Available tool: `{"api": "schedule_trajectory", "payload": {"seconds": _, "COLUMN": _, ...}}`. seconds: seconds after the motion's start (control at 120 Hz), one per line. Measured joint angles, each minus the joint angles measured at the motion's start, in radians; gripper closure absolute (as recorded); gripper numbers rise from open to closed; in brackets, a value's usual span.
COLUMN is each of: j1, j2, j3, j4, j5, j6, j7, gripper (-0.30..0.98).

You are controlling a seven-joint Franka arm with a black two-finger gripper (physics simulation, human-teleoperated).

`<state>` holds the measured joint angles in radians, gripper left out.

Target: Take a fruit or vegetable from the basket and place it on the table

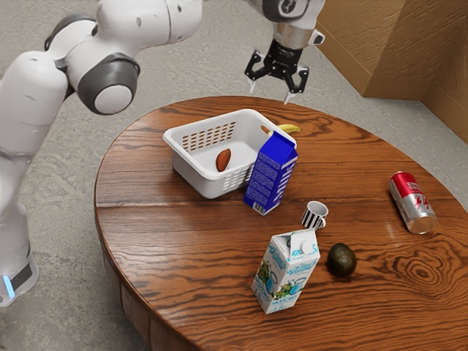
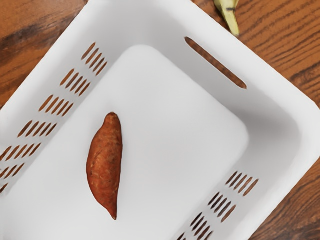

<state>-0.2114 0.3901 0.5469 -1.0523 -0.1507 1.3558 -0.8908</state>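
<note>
Hanging spread wide, black claw (image 1: 270,95); tapered, rough-skinned sweet potato (image 2: 104,165) in smooth slotted basket (image 2: 175,125).

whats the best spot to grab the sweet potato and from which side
Grip the sweet potato around its thick middle, coming straight down through the open top of the basket. It lies flat on the basket floor, long and tapering to points at both ends, so the gripper would probably hold best with its fingers across the narrow width, one along each long side.

There's a blue carton (image 1: 269,175), white carton (image 1: 285,274), striped mug (image 1: 314,216) and red can (image 1: 412,202).
</note>
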Motion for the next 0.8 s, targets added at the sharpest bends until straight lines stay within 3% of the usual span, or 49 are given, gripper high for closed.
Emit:
{"api": "schedule_trajectory", "payload": {"seconds": 0.258, "j1": -0.009, "j2": -0.012, "j3": -0.01, "j4": -0.035, "j5": 0.028, "j6": 0.008, "j7": -0.103, "gripper": 0.0}}
{"api": "schedule_trajectory", "payload": {"seconds": 0.433, "j1": -0.01, "j2": -0.161, "j3": -0.026, "j4": -0.33, "j5": 0.018, "j6": 0.13, "j7": -0.136, "gripper": 0.0}}
{"api": "schedule_trajectory", "payload": {"seconds": 0.8, "j1": -0.018, "j2": -0.181, "j3": -0.061, "j4": -0.547, "j5": 0.046, "j6": 0.33, "j7": -0.176, "gripper": 0.0}}
